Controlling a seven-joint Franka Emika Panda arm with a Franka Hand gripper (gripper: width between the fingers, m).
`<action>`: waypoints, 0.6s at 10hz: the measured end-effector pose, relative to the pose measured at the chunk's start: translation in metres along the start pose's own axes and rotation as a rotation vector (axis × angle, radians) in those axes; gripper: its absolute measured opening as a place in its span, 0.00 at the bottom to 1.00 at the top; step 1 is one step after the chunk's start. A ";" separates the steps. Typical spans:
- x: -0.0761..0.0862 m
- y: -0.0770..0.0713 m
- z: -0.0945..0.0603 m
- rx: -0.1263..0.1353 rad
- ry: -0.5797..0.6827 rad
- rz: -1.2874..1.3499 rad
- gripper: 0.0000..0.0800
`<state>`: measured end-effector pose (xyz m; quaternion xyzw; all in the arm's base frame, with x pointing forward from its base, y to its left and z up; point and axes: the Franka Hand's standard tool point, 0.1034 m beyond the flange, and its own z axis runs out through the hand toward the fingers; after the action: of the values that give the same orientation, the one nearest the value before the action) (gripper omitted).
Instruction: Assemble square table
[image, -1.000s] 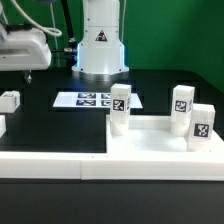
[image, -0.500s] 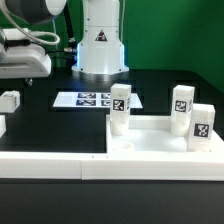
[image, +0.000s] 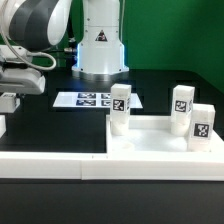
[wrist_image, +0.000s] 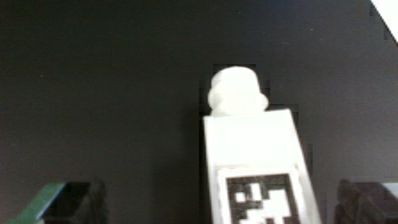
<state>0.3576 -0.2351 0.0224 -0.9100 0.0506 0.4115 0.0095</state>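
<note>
three white tagged legs stand upright on the square tabletop slab, which lies on the black desk at about 4 o'clock in the exterior view. one leg stands at the slab's 9 o'clock corner, the other two close together at its 3 o'clock side. the marker board lies flat on the desk just behind the slab, at about 11 o'clock from it, in front of the robot's white base. a long low white barrier wall runs along the near edge of the desk.

the arm reaches down at the exterior view's left, and the gripper hangs over the fourth leg at 9 o'clock, well apart from the slab. in the wrist view that leg lies flat on the dark desk, rounded peg end pointing away from the camera, tag face up. the gripper's dark fingertips stand spread wide on either side of the leg without touching it; nothing is held.
</note>
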 end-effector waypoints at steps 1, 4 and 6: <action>0.000 0.000 0.000 0.000 0.000 0.000 0.81; 0.001 0.000 0.004 -0.002 -0.007 0.005 0.81; 0.004 -0.001 0.008 -0.002 -0.054 0.026 0.81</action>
<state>0.3539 -0.2338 0.0141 -0.8979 0.0618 0.4358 0.0044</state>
